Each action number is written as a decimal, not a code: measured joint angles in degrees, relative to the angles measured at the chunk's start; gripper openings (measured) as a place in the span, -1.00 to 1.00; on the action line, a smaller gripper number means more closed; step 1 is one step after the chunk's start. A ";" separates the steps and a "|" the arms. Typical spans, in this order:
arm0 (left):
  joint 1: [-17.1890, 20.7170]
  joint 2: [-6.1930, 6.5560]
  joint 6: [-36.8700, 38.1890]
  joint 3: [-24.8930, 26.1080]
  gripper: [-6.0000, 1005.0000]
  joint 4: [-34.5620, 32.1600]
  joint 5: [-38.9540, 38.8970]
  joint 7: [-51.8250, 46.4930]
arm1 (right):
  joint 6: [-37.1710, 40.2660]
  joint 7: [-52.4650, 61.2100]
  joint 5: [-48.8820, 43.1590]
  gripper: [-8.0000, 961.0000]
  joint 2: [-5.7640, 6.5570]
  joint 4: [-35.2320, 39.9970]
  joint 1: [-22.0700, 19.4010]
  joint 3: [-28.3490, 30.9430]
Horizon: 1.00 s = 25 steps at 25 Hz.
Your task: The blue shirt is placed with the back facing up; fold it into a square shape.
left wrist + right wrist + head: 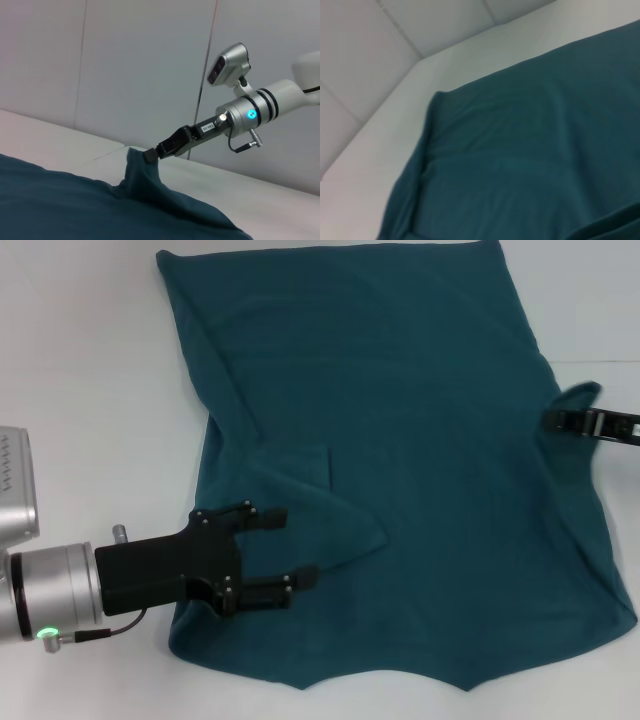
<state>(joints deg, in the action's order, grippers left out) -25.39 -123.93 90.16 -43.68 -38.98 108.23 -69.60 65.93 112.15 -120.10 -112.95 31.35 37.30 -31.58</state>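
Observation:
The blue shirt (420, 440) lies spread flat on the white table and fills most of the head view. Its left sleeve (335, 505) is folded inward onto the body. My left gripper (300, 546) is open over the shirt's near left edge, beside that folded sleeve, with nothing between its fingers. My right gripper (562, 421) is at the shirt's right edge, shut on a pinch of the right sleeve. The left wrist view shows my right gripper (150, 155) holding a small peak of the shirt (60, 200) lifted off the table. The right wrist view shows only the shirt (530, 150), table and wall panels.
The white table (80, 360) shows bare to the left of the shirt and along its right side. Grey wall panels (125, 60) stand behind the table's far side. The shirt's near hem (380, 675) lies close to the front edge of the view.

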 joint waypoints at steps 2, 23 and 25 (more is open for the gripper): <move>0.10 0.00 0.00 0.00 0.68 0.25 -0.19 0.00 | -0.04 0.25 -0.11 -0.93 -0.42 -0.09 0.95 -1.04; 0.00 0.08 -0.78 0.62 0.68 0.58 -0.49 -0.01 | 0.89 10.65 -2.09 0.17 2.24 0.72 -0.81 -8.09; -0.11 0.09 -0.78 0.56 0.68 0.58 -0.49 0.00 | 0.99 12.19 -3.08 0.41 2.57 0.72 -1.33 -8.06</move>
<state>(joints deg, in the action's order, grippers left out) -25.50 -123.84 89.37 -43.12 -38.40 107.73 -69.60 66.93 124.34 -123.19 -110.37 32.08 35.97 -39.64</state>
